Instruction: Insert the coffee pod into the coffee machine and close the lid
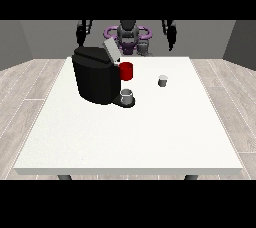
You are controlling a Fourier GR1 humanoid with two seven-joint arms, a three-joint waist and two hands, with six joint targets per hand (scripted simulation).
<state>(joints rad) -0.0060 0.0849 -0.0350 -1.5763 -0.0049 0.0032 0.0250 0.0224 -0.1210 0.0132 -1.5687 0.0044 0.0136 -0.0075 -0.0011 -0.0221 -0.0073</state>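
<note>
A black coffee machine (94, 79) stands on the left half of the white table (130, 137), its grey lid (111, 50) tilted up and open. A grey cup (127, 96) sits on the machine's base at its front right. The small grey and white coffee pod (162, 80) stands alone on the table to the right of the machine. The hand at the view's left (80, 34) and the hand at the view's right (172, 36) both hang raised beside the robot's body, far behind the pod and the machine, holding nothing.
A red pod holder is fixed at the top of the machine's right side. The robot's torso (128, 36) is behind the table's far edge. Wooden floor surrounds the table.
</note>
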